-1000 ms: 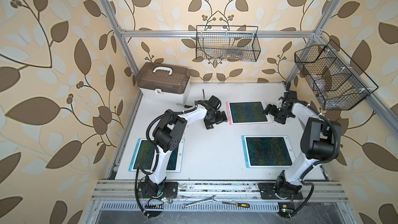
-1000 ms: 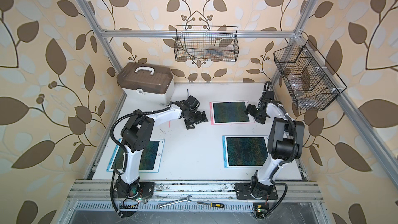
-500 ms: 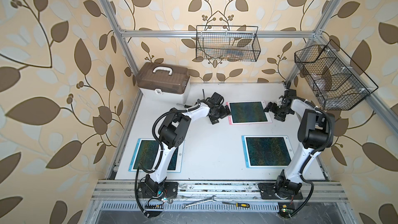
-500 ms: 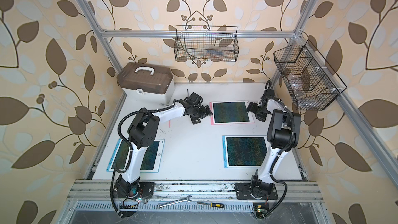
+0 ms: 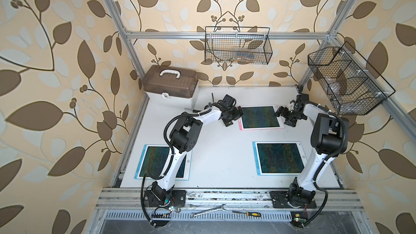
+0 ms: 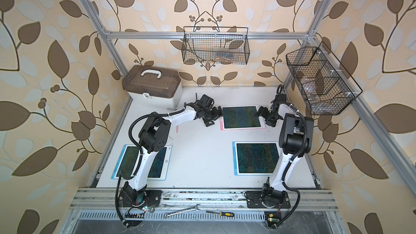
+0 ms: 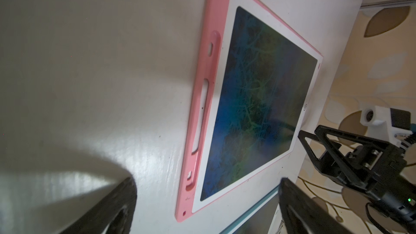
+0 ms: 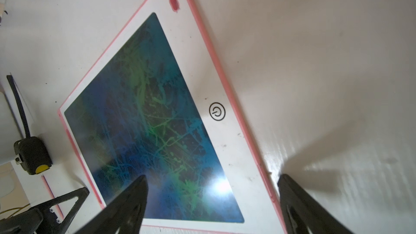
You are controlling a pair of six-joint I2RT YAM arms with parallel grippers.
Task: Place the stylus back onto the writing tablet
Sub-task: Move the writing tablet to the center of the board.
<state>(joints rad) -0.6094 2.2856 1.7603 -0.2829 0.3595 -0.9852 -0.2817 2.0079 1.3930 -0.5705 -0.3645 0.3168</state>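
The pink-edged writing tablet [image 5: 261, 118] [image 6: 242, 118] lies flat at the back middle of the table. The long slot [image 7: 200, 118] in its pink side is empty. A thin pink stylus [image 6: 177, 128] [image 8: 50, 193] lies on the table left of the tablet, beneath my left forearm. My left gripper [image 5: 234, 118] [image 7: 207, 181] is open at the tablet's left edge and holds nothing. My right gripper [image 5: 283, 118] [image 8: 211, 176] is open and empty, with its fingers either side of the tablet's right edge.
Two blue-edged tablets lie nearer the front, one at the left [image 5: 157, 162] and one at the right [image 5: 279, 157]. A brown-lidded case [image 5: 171, 85] stands at the back left. Wire baskets [image 5: 237, 46] [image 5: 346, 79] hang on the back and right frame. A wrench [image 5: 208, 210] lies on the front rail.
My left gripper has moved right, up to the pink tablet's left edge. The right arm's elbow has drawn back while its gripper stays at the tablet's right edge.
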